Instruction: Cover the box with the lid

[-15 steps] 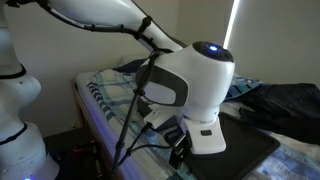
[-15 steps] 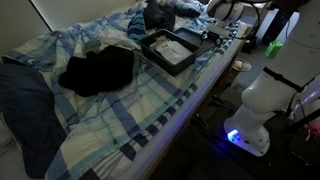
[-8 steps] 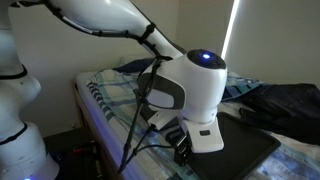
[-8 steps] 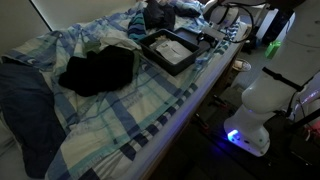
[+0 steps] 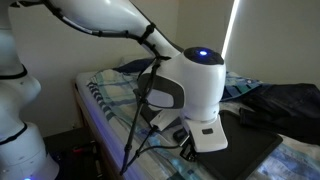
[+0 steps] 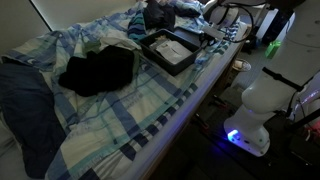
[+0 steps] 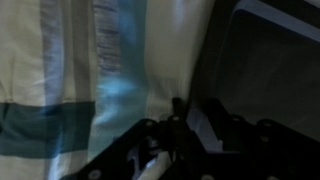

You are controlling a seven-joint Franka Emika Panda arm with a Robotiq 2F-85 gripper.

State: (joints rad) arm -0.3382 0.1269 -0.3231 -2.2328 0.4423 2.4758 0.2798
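Observation:
A flat dark grey plastic panel with a raised rim, the lid [image 6: 168, 52] [image 5: 245, 152], lies on the plaid bed near its edge. In the wrist view the lid [image 7: 265, 70] fills the right side and its rim runs down towards my fingers. My gripper [image 5: 188, 148] [image 6: 212, 36] [image 7: 195, 112] is down at that rim on the bed-edge side. One finger [image 7: 178, 112] is outside over the blanket and the other stands over the dark plastic. The picture is too dark to show whether they pinch the rim. I can make out the box as a separate thing.
A dark cloth bundle [image 6: 95, 70] lies on the plaid blanket [image 6: 120, 120] further along the bed. Dark blue clothing [image 5: 285, 100] is heaped beyond the lid. Cables [image 5: 135, 120] hang from my wrist by the bed edge. The robot's white base [image 6: 255, 100] stands beside the bed.
My wrist has sunk slightly towards the lid's rim and the fingers have drawn closer together. The lid has shifted slightly and the cloth bundle has not moved.

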